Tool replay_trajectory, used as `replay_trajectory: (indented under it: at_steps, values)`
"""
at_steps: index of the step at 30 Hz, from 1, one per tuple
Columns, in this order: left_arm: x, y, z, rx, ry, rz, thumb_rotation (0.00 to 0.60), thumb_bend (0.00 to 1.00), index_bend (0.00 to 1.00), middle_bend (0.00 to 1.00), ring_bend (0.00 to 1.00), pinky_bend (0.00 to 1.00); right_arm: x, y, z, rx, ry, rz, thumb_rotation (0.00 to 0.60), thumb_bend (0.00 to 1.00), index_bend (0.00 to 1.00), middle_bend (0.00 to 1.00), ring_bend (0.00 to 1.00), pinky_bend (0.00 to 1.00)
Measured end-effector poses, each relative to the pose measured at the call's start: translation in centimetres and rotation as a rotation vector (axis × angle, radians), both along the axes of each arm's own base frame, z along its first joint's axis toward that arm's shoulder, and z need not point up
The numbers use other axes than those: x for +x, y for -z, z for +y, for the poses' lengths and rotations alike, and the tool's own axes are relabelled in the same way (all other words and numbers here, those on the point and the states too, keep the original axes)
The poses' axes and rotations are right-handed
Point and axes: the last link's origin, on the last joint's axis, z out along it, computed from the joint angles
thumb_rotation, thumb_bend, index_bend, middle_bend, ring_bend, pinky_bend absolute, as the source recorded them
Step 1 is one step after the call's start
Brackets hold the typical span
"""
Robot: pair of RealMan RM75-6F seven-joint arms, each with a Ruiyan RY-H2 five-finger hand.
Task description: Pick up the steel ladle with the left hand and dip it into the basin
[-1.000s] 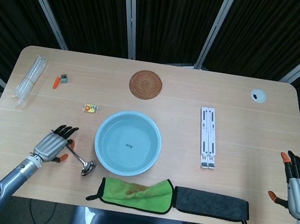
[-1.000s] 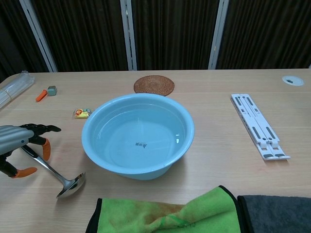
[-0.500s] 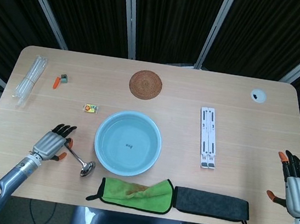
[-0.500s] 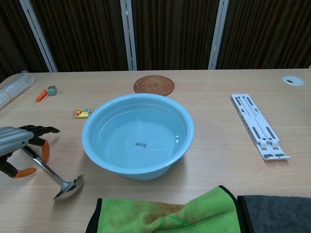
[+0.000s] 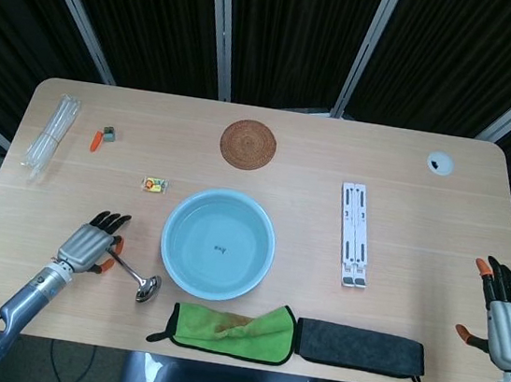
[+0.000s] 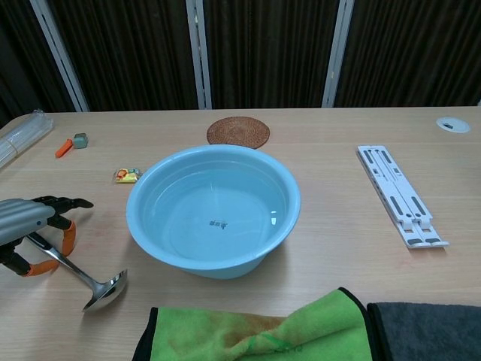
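Observation:
The steel ladle lies left of the pale blue basin, its bowl resting on the table. My left hand covers the far end of the handle and pinches it between the thumb and an orange-tipped finger, with the other fingers stretched out. The chest view shows the same left hand at the left edge, and the basin holding water. My right hand hovers off the table's right edge, fingers spread, holding nothing.
A green cloth and a dark grey cloth lie along the front edge. A white folding stand is right of the basin, a woven coaster behind it. A candy packet, orange item and clear tubes sit far left.
My left hand has drifted slightly left and toward the front, and the ladle has slid with it. The thumb has come in closer to the handle. The right hand barely shifted.

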Motion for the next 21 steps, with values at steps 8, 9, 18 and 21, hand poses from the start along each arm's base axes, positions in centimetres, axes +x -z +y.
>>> replay_trajectory:
  at_steps: [8, 9, 18, 21]
  values:
    - [-0.2, -0.1, -0.1, 0.006, 0.0, 0.004, 0.6, 0.41, 0.54, 0.0, 0.0, 0.0, 0.0, -0.1, 0.0, -0.006, -0.001, -0.001, 0.6, 0.0, 0.0, 0.0, 0.0, 0.0]
    - [-0.3, -0.2, -0.2, 0.007, 0.0, 0.003, 0.6, 0.41, 0.55, 0.0, 0.0, 0.0, 0.0, -0.1, 0.0, -0.006, -0.002, -0.001, 0.6, 0.0, 0.0, 0.0, 0.0, 0.0]
    - [0.2, -1.5, -1.4, 0.025, 0.027, -0.038, 0.6, 0.41, 0.55, 0.0, 0.0, 0.0, 0.2, 0.1, 0.1, -0.003, -0.009, 0.0, 0.6, 0.0, 0.0, 0.0, 0.0, 0.0]
    - [0.4, -2.3, -2.1, 0.038, 0.048, -0.054, 0.6, 0.41, 0.55, 0.0, 0.0, 0.0, 0.3, 0.1, 0.2, -0.002, -0.014, 0.001, 0.6, 0.0, 0.0, 0.0, 0.0, 0.0]
